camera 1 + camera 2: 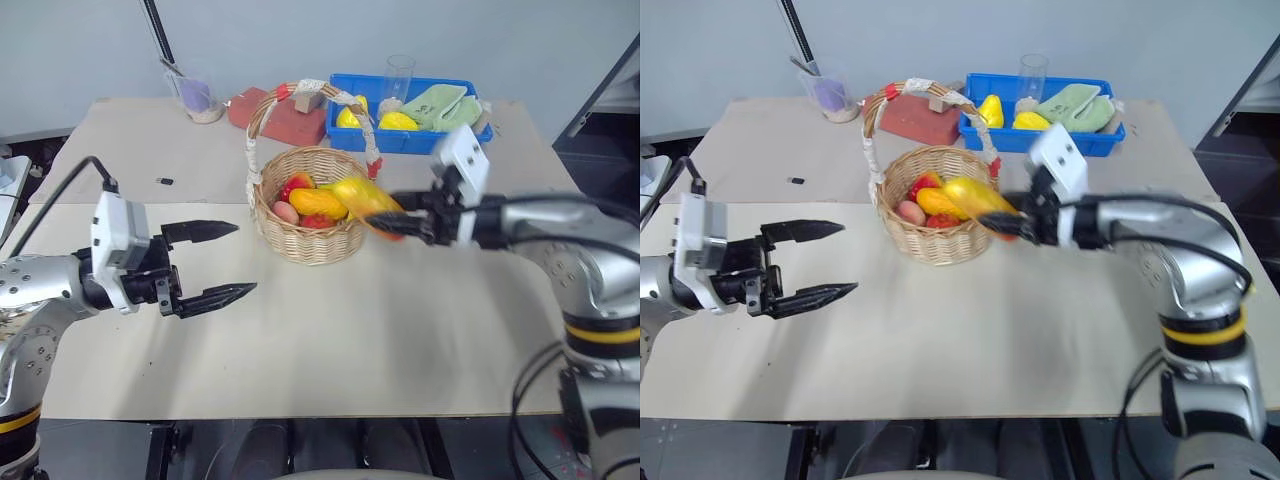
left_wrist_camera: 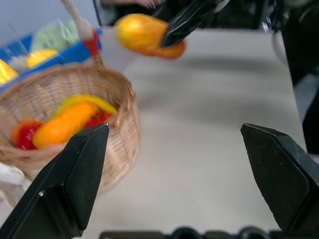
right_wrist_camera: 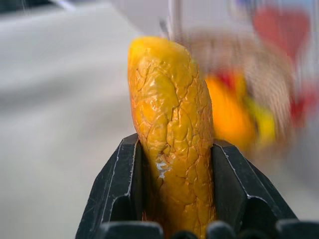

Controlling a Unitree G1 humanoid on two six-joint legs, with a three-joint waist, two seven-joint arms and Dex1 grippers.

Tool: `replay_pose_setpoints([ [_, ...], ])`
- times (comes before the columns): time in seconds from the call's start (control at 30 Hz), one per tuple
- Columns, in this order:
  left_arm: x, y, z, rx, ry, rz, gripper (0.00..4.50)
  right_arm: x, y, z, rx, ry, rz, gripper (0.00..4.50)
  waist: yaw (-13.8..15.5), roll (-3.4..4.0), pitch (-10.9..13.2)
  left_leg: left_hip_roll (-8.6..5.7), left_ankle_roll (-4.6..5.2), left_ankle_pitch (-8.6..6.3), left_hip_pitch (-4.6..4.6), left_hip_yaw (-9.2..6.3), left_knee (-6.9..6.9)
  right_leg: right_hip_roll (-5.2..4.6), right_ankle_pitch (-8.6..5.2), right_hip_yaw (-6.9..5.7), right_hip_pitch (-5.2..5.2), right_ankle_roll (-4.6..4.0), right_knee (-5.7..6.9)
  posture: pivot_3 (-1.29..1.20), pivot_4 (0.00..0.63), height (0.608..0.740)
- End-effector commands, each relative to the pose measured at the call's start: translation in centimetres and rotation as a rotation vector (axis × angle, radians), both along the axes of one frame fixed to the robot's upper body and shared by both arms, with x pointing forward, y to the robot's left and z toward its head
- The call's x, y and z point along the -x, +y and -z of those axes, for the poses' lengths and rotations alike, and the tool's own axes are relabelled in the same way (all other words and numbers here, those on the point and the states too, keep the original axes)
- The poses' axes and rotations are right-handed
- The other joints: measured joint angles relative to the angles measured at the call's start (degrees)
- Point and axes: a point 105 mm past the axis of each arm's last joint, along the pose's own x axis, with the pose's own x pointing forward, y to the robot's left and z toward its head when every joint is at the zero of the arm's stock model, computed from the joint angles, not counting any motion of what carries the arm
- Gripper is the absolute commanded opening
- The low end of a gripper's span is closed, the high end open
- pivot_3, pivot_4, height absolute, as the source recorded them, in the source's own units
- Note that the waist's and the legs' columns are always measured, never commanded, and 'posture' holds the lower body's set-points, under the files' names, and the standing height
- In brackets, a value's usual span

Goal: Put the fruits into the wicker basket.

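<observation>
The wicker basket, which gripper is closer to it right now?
Right. The right gripper holds the mango at the wicker basket rim; the left gripper hangs open, apart from it.

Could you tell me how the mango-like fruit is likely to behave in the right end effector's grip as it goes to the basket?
The mango-like fruit looks stiff: it keeps its shape between the right end effector's fingers. Its skin looks glossy, and it is held near one end, so it might pivot or slip. Released over the wicker basket, it would probably settle lengthwise.

One wicker basket point(image 1: 305, 215), one blue tray point(image 1: 408, 140), two grippers, one held mango point(image 1: 368, 198).
</observation>
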Motion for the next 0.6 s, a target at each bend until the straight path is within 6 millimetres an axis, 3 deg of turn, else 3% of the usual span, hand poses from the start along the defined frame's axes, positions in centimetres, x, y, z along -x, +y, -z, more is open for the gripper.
replay_pose_setpoints([
  [0.03,0.5,-0.3,-0.7,0.011,-0.029,-0.005,4.5,-1.6,1.8,-0.5,-0.006,-0.035,0.014,1.46,-0.1,0.0,0.0,-0.01,0.0,0.0,0.01,0.01,-0.01,0.0,0.0,0.0,0.0,0.0,0.14,0.0,0.15,0.74],
  [0.2,0.4,-0.7,-1.2,0.031,-0.05,-0.017,4.5,-4.4,4.3,-1.2,-0.062,-0.093,0.054,1.46,-0.2,0.0,0.0,-0.1,-0.07,0.04,-0.06,0.04,-0.05,0.02,0.0,-0.01,-0.16,-0.01,0.29,0.0,0.15,0.74],
  [0.27,0.4,-0.7,-1.3,0.034,-0.054,-0.019,4.5,-4.9,4.5,-1.3,-0.076,-0.121,0.067,2.54,-0.2,0.01,0.0,-0.11,-0.08,0.05,-0.08,0.04,-0.07,0.05,0.01,-0.02,-0.19,-0.01,0.29,0.0,0.15,0.74],
  [0.47,0.1,-0.9,-1.4,0.044,-0.063,-0.026,4.5,-3.7,5.1,-1.7,-0.126,-0.137,0.016,4.47,-0.4,0.01,0.0,-0.09,-0.09,0.05,-0.08,0.05,-0.1,0.08,0.01,-0.02,-0.22,-0.02,0.3,0.0,0.15,0.74],
  [0.6,-0.7,-0.9,-2.1,0.072,-0.078,-0.046,4.5,-1.2,4.1,-1.5,-0.127,-0.146,-0.056,4.47,-0.1,0.01,0.0,-0.09,-0.08,0.05,-0.09,0.01,-0.11,0.08,0.01,-0.05,-0.2,-0.02,0.3,0.0,0.15,0.74],
])
